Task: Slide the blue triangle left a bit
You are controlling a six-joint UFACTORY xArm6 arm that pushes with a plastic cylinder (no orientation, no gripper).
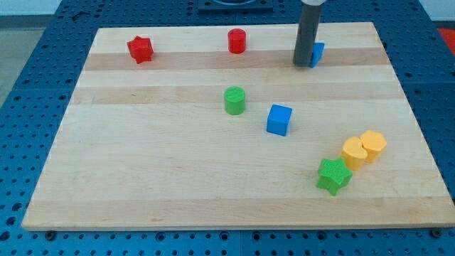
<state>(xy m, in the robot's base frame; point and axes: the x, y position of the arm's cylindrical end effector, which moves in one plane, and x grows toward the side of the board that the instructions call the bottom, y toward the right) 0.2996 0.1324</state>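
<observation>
The blue triangle point(318, 52) lies near the view's top right of the wooden board point(178, 178), mostly hidden behind my rod. My tip point(303, 65) rests on the board just left of the blue triangle, touching or nearly touching it. A blue cube point(279, 119) sits near the board's middle, below the tip.
A red star point(141, 49) is at the top left and a red cylinder point(237, 40) at the top middle. A green cylinder point(234, 100) is at centre. A green star point(333, 176) and two yellow blocks point(354, 152) point(373, 143) sit at the lower right.
</observation>
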